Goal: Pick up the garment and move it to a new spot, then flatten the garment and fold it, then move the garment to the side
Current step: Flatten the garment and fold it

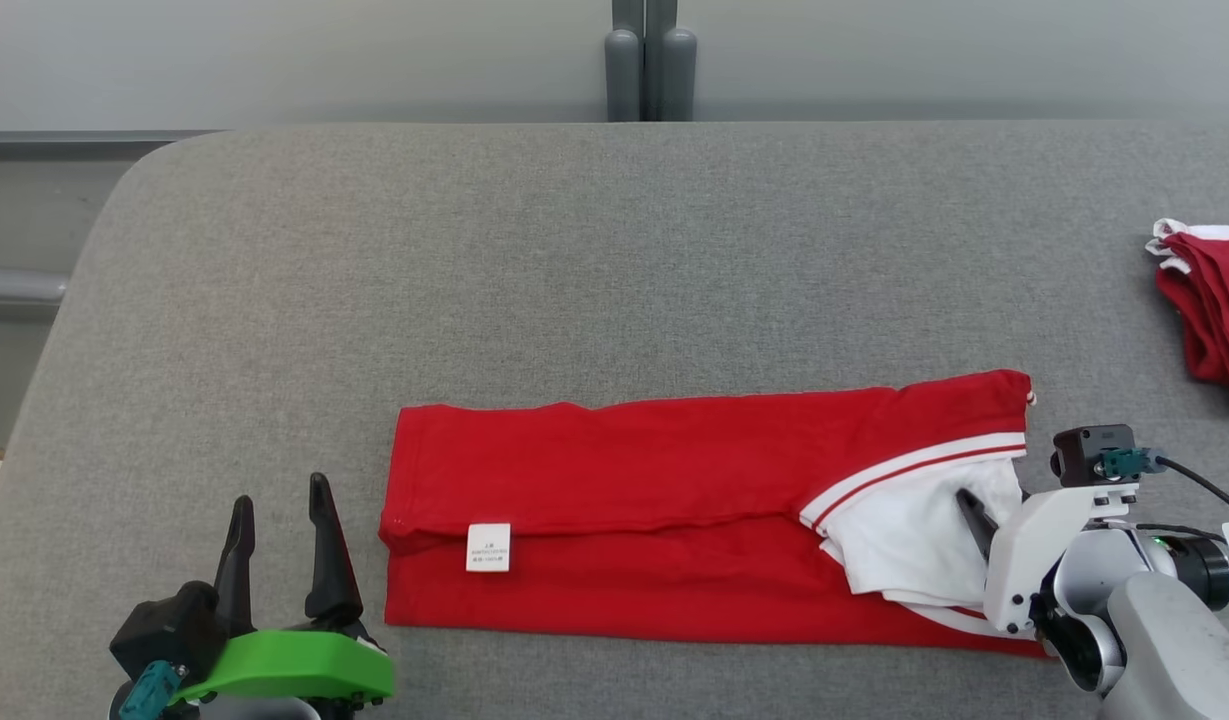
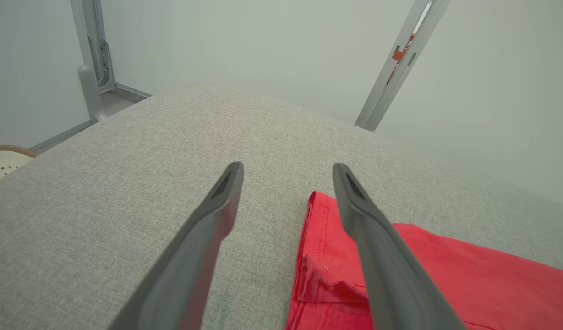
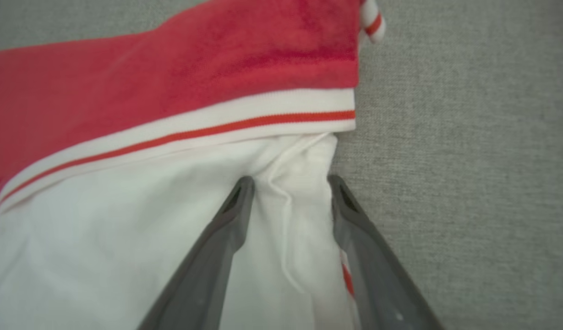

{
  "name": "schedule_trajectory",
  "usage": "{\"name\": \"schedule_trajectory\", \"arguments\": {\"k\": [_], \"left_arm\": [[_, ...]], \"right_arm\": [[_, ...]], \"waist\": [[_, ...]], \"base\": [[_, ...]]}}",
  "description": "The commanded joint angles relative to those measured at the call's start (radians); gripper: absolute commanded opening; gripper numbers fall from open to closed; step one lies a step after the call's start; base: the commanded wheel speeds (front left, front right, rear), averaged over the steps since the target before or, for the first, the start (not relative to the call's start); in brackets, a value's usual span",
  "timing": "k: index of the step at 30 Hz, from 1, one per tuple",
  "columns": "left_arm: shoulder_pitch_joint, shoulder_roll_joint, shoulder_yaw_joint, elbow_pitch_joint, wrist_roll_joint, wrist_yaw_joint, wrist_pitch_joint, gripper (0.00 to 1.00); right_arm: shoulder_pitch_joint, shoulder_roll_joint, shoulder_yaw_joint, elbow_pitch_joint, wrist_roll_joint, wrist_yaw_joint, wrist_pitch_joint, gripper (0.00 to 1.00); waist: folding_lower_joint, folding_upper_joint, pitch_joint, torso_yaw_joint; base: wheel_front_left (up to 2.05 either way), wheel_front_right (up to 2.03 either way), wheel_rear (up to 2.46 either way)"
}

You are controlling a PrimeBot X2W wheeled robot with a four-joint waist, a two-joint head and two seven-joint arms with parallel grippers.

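near edge of the grey worktop [image 1: 574, 250]: red garment [image 1: 674, 470], folded into a long band running left to right. small white label [image 1: 488, 547] on its left part; white collar cloth [image 1: 904, 530] with red-striped trim bunched at its right end. right jaws spread, dark fingers [image 3: 208, 256] astride a raised ridge of that white cloth, not closed on it. left jaws spread wide too, fingers [image 2: 203, 247] above bare worktop just beside the garment's left end, gripping nothing; in the left wrist view, one finger crossing in front of the garment's corner. far right, well apart from the band: second heap of red and white cloth [image 1: 1209, 310]. beyond the far edge, grey posts [image 1: 650, 65] against a pale wall.
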State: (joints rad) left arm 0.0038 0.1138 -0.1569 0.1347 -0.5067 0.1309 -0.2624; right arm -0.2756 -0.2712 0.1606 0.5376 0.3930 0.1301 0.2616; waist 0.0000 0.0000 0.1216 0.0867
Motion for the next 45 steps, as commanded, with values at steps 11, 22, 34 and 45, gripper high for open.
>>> {"name": "schedule_trajectory", "arguments": {"k": [11, 22, 34, 45], "left_arm": [[0.017, -0.01, 0.012, 0.013, 0.019, -0.012, -0.003, 1.0], [0.033, -0.012, 0.003, 0.022, 0.028, -0.019, -0.003, 1.0], [0.024, -0.005, -0.012, 0.031, 0.03, -0.021, -0.001, 1.0], [0.02, -0.002, -0.019, 0.032, 0.022, -0.019, 0.001, 1.0]], "right_arm": [[-0.065, -0.012, 0.039, 0.058, -0.025, -0.001, -0.049, 0.0], [-0.042, -0.111, -0.057, -0.014, -0.019, 0.0, -0.076, 0.0], [0.037, -0.061, -0.002, -0.273, 0.018, 0.0, -0.042, 0.0], [0.087, 0.025, 0.154, -0.46, 0.054, 0.0, 0.012, 0.0]], "waist": [[0.0, 0.0, -0.021, -0.06], [0.0, 0.0, -0.045, -0.154], [0.0, 0.0, -0.052, -0.184], [0.0, 0.0, -0.063, -0.131]], "base": [[0.0, 0.0, 0.0], [0.0, 0.0, 0.0], [0.0, 0.0, 0.0], [0.0, 0.0, 0.0]]}}
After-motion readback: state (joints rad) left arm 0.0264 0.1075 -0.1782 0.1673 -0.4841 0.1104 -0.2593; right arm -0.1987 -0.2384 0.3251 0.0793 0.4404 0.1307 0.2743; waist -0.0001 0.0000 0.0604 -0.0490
